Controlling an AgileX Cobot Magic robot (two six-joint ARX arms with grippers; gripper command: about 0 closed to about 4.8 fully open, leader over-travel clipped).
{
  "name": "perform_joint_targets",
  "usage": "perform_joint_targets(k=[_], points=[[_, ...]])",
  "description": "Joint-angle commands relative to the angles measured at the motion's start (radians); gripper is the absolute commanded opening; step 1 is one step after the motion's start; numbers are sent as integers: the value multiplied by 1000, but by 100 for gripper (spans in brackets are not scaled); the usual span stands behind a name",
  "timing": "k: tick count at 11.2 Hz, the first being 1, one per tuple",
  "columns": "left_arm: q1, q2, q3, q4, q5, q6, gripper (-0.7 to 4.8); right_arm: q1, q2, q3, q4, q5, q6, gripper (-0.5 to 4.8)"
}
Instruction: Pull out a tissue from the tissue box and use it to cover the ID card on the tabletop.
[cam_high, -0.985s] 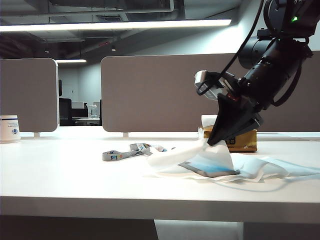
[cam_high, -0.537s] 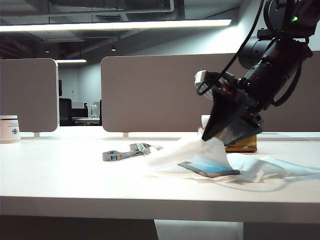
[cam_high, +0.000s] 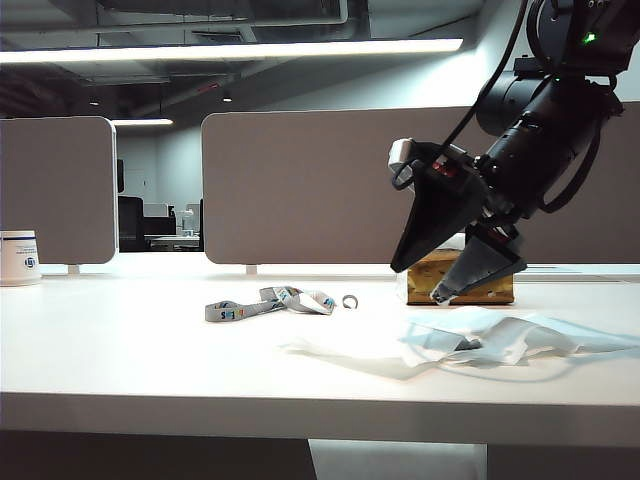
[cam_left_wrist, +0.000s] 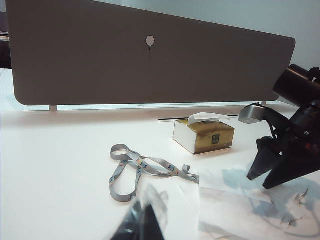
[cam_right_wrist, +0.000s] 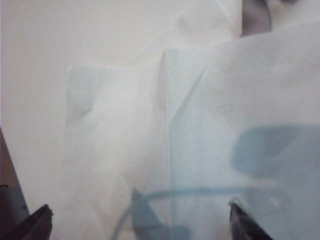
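My right gripper (cam_high: 416, 283) hangs open just above the tabletop (cam_high: 150, 350), in front of the golden-brown tissue box (cam_high: 495, 288), with nothing between its fingers. Below it the white tissue (cam_high: 440, 340) lies flat and loose. In the right wrist view the tissue (cam_right_wrist: 125, 130) fills the picture beneath the spread right gripper (cam_right_wrist: 139, 210), and the gripper and its cable cast blue shadows on it. The grey lanyard (cam_high: 265, 303) trails out to the left. My left gripper (cam_left_wrist: 142, 225) is a blurred dark wedge, jaws together, well short of the tissue (cam_left_wrist: 225, 182).
A wider white sheet (cam_high: 590, 335) spreads to the right under the tissue. A white cup (cam_high: 18, 258) stands at the far left. Grey partition panels (cam_high: 300, 185) close off the back of the desk. A metal ring (cam_high: 350, 301) shows beside the lanyard.
The right gripper's jaws have opened wide. The tissue, held up in a peak before, has dropped flat, and the blue card edge that showed is now under it.
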Motion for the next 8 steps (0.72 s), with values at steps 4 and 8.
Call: perform_joint_targets(k=[4,8], points=[[-1,1,4,13,2,-3,-5,1,-79,3,512,55,31,-7],[0,1,4,13,0,-2,-5,-40,-196,3,668,201,31,-7]])
